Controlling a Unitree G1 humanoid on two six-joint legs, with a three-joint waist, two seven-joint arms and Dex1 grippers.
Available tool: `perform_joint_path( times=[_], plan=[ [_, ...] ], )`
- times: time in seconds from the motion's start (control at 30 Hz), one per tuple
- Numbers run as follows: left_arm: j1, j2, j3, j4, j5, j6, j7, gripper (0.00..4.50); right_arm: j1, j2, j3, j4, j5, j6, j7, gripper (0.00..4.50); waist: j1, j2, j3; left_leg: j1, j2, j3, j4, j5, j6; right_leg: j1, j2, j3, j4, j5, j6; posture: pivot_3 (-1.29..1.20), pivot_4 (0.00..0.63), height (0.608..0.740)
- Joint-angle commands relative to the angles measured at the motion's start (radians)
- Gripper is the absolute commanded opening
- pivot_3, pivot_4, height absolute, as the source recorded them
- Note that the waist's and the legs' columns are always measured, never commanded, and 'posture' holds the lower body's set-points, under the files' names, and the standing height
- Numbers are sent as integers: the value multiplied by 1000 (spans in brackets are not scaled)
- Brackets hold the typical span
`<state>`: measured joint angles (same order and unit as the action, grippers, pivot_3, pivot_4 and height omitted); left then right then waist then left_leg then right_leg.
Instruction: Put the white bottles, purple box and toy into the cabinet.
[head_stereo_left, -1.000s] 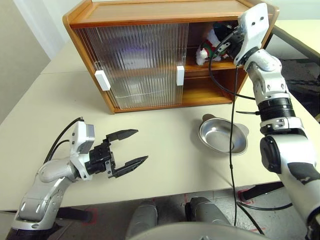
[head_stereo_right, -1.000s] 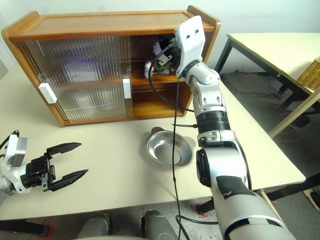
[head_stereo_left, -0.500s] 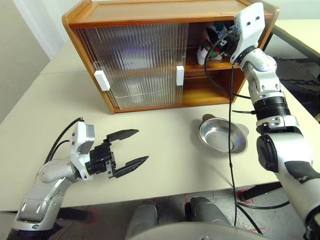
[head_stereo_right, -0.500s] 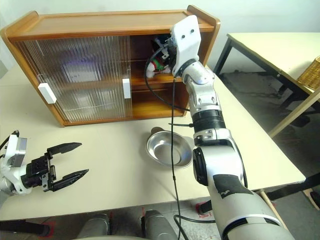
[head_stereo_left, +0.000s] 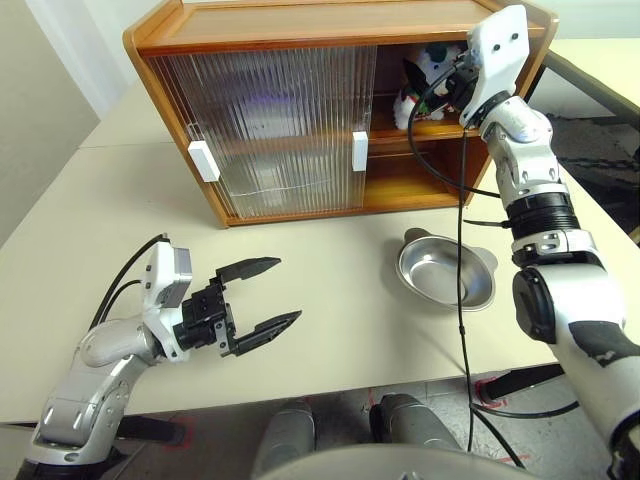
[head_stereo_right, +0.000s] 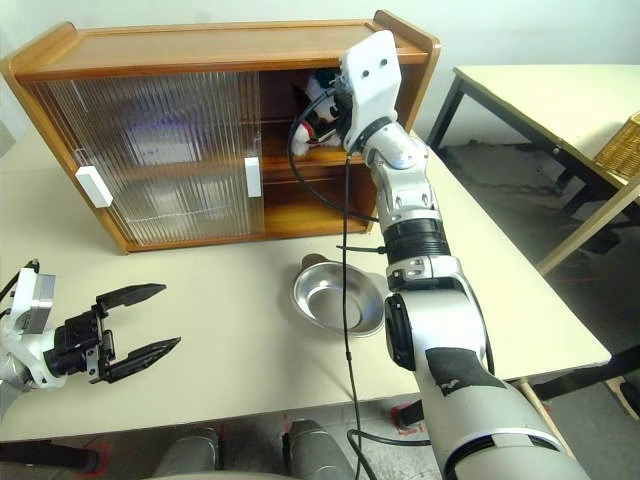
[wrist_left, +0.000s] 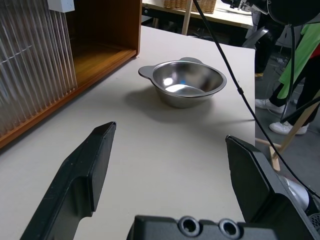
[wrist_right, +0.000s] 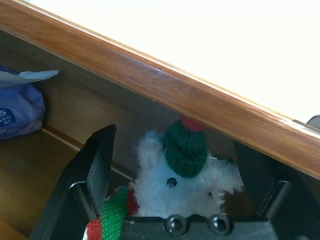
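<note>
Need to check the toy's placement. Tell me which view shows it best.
The right wrist view: the toy sits close up between the open jaws, on the cabinet's upper shelf. Both eye views show it small, partly hidden by the right gripper.

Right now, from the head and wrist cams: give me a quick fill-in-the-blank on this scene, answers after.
1. The toy sits on the cabinet's ____ shelf.
2. The right end effector, fingers either side of the toy, is ____.
3. The metal bowl holds ____.
4. The purple box lies inside the ____.

Answers: upper; open; nothing; cabinet
</note>
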<state>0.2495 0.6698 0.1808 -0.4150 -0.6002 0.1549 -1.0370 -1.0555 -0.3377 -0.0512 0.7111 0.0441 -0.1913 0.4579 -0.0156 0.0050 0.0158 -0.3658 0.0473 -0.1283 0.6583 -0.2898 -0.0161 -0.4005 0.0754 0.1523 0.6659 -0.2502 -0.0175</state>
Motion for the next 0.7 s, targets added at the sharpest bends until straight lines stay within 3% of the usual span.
perform_joint_path(
  times=[0.03, 0.7],
  plan=[
    [3, 2, -3, -12, -6, 11, -1, 4500, -7, -20, -1, -30, 8, 11, 25, 4491, 0, 0, 0, 0, 0, 0, 0, 0, 0, 0, 0, 0, 0, 0, 0, 33, 40, 740],
    [-25, 3, -6, 17, -1, 12, -25, 4500, 126, -127, -17, -352, 83, 258, 140, 4491, -1, 0, 0, 0, 0, 1, 0, 0, -1, 1, 0, 0, 0, 0, 0, 13, 36, 740]
  ],
)
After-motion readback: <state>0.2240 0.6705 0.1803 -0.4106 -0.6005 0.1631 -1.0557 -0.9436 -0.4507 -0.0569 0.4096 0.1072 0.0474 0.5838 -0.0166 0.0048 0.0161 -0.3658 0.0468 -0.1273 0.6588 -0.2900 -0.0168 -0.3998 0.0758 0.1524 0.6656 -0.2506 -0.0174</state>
